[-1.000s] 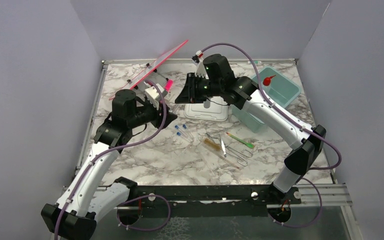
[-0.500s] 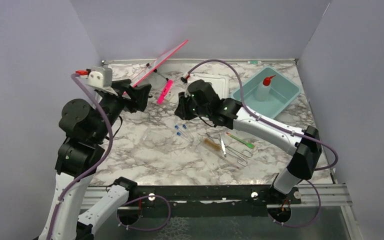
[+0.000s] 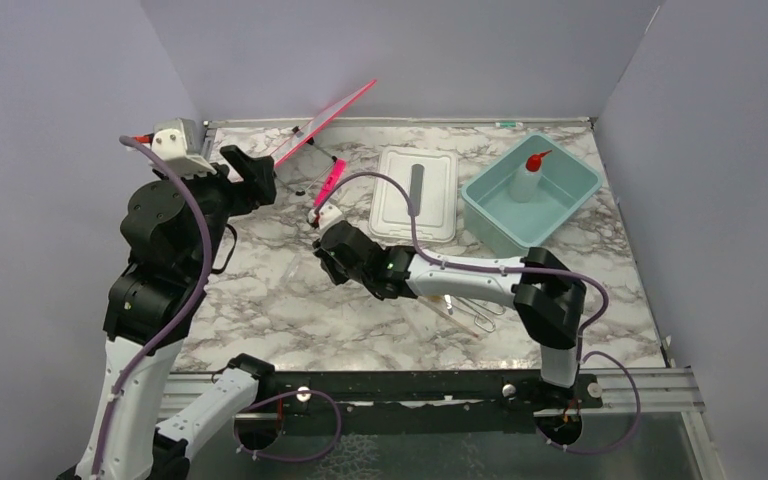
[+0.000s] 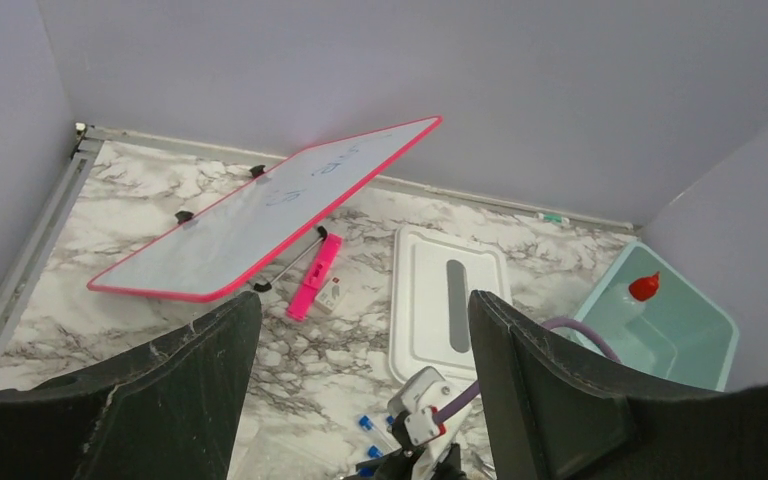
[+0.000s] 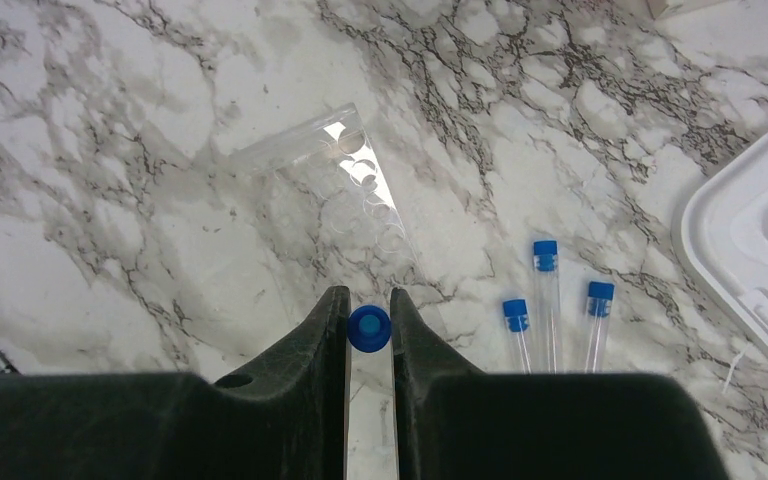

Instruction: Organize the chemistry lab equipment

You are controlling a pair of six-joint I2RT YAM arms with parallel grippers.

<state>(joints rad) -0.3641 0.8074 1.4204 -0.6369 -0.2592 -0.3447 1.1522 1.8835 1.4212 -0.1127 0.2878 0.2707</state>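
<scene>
Only the bottle sits in the tub yet; the right gripper pinches one tube low over the table beside three loose tubes, and the left gripper hangs wide open and empty, so most sorting looks undone.

The top external view looks down from above and behind the arm bases over the whole marble worktop. The left wrist view, high at the far left, faces down and rightward across the whiteboard, white lid and teal tub, all shared with it. The right wrist view hangs close above the worktop, looking straight down past the right pincer and its blue-capped tube to three loose tubes and the lid's corner.
</scene>
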